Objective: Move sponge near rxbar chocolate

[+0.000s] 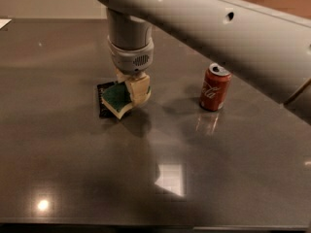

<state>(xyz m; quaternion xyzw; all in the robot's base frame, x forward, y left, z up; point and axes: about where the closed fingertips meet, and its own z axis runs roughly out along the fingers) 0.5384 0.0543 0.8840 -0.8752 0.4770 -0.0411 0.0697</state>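
Observation:
The sponge (116,99), dark green on top with pale yellow foam below, is tilted at my opening gripper (132,92), just above the table. The gripper's pale fingers (140,89) are opening at the sponge's right side. The rxbar chocolate (103,101), a small flat black wrapper, lies on the table right behind and left of the sponge; the sponge covers its right part. The big grey arm comes down from the upper right.
A red soda can (214,87) stands upright to the right of the gripper. The dark glossy table (73,169) runs on to the front and left, with light reflections near the front.

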